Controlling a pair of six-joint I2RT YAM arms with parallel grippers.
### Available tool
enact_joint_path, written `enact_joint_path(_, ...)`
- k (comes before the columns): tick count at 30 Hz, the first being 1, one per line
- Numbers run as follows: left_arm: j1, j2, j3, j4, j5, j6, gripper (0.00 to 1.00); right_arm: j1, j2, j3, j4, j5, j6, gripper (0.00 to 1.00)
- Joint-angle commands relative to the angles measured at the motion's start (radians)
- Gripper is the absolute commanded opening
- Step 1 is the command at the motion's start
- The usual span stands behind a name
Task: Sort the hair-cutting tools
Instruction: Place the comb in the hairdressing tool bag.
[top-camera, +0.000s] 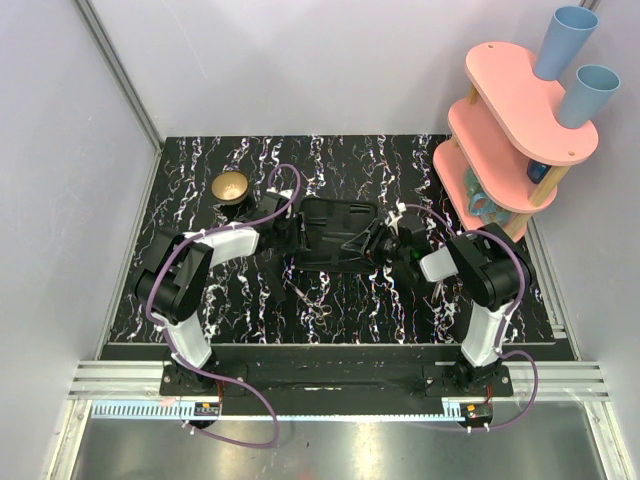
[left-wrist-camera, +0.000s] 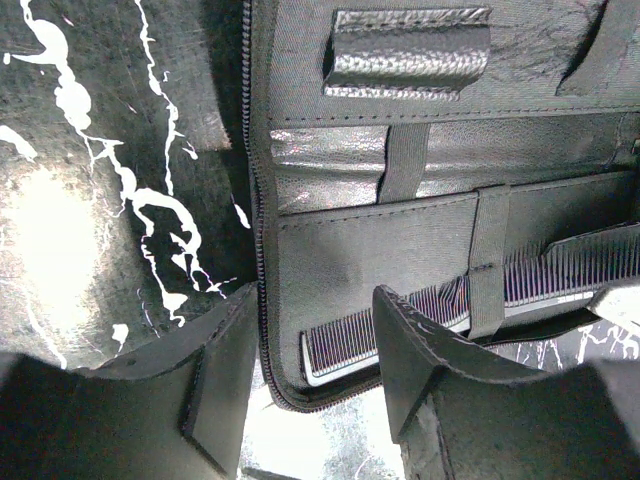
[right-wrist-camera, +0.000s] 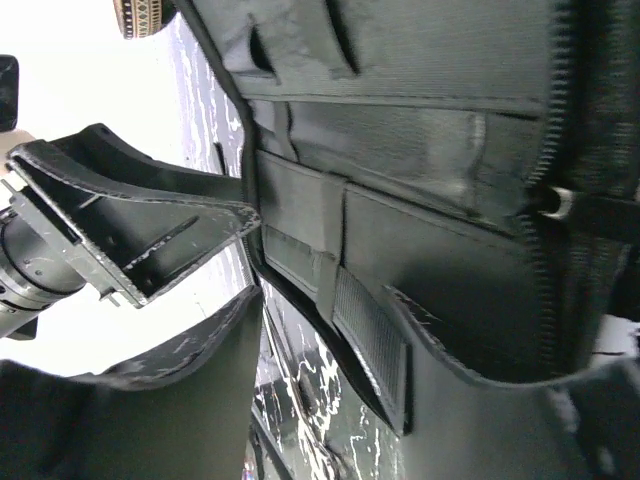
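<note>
The black case (top-camera: 330, 225) lies open in the middle of the table, its inner pockets and straps facing up. My left gripper (top-camera: 290, 235) is at the case's left edge and my right gripper (top-camera: 385, 243) at its right edge. In the left wrist view the left gripper (left-wrist-camera: 315, 295) is open, its fingers standing either side of the zippered corner of the case (left-wrist-camera: 400, 240). A comb (left-wrist-camera: 570, 270) sits under an elastic strap there. The right gripper (right-wrist-camera: 322, 295) is open over the case's (right-wrist-camera: 420, 150) edge. The hair-cutting tools are in view.
A small brass bowl (top-camera: 231, 186) stands at the back left of the marbled mat. A pink tiered shelf (top-camera: 510, 130) with two blue cups (top-camera: 565, 40) stands at the back right. Grey walls close in the table on the left and at the back.
</note>
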Motion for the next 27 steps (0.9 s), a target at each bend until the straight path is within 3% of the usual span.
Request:
enact_joint_path(1,-0.045,0.034,-0.026,-0.067,0.053,-0.036,0.52,0.019,-0.036,-0.031,-0.267,0.198,-0.073,0.66)
enact_joint_path(2,-0.045,0.032,-0.025,-0.07,0.049,-0.036,0.52,0.017,-0.052,-0.031,-0.295,0.205,-0.079,0.72)
enact_joint_path(5,-0.045,0.035,-0.023,-0.074,0.036,-0.038,0.52,0.017,-0.123,-0.014,-0.426,0.245,-0.106,0.77)
enact_joint_path(9,-0.046,0.043,-0.015,-0.084,0.018,-0.041,0.52,0.016,-0.197,0.07,-0.711,0.317,-0.174,0.79)
enact_joint_path(17,-0.045,0.044,-0.009,-0.091,0.01,-0.044,0.52,0.014,-0.252,0.155,-0.986,0.389,-0.244,0.8)
enact_joint_path(21,-0.043,0.046,-0.011,-0.093,0.01,-0.042,0.52,0.014,-0.292,0.149,-1.017,0.417,-0.255,0.75)
enact_joint_path(27,-0.045,0.051,-0.011,-0.085,0.024,-0.046,0.52,0.014,-0.263,0.135,-0.958,0.389,-0.294,0.52)
